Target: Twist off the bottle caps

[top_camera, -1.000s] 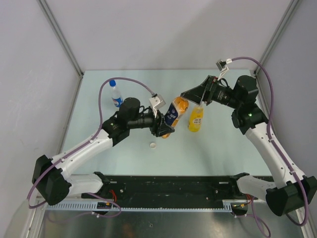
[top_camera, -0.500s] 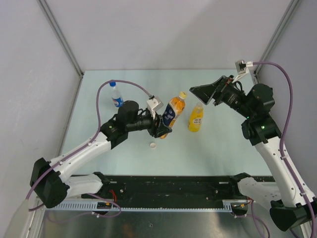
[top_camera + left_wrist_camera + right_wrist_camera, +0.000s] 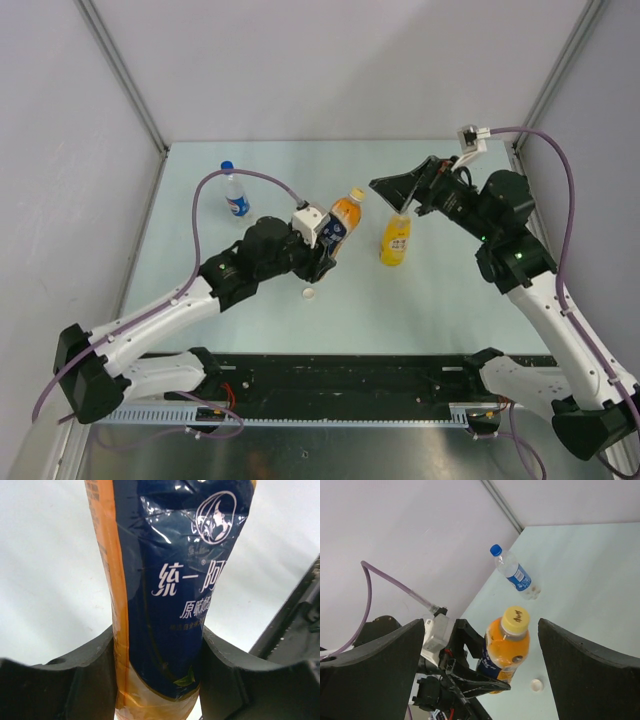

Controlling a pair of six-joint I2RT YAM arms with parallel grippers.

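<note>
My left gripper [image 3: 322, 250] is shut on the lower body of the dark-labelled orange bottle [image 3: 338, 222], held tilted above the table; its yellow-orange cap [image 3: 355, 194] is on. In the left wrist view the bottle [image 3: 170, 580] sits between both fingers [image 3: 85, 672]. My right gripper [image 3: 393, 192] is open, just right of that cap and not touching it. In the right wrist view the cap [image 3: 515, 619] lies between the spread jaws. The tall yellow juice bottle [image 3: 396, 241] stands under my right gripper. A white cap [image 3: 309, 293] lies loose on the table. The clear water bottle [image 3: 235, 195] keeps its blue cap [image 3: 227, 167].
The pale table [image 3: 450, 290] is walled by grey panels at the left, back and right. A black rail [image 3: 350, 375] runs along the near edge. The left arm's purple cable [image 3: 250, 172] arcs close to the water bottle.
My right gripper opened wider by the orange bottle's cap, pulled back right, then came partway back, open. My left gripper drew the bottle slightly left and more upright.
</note>
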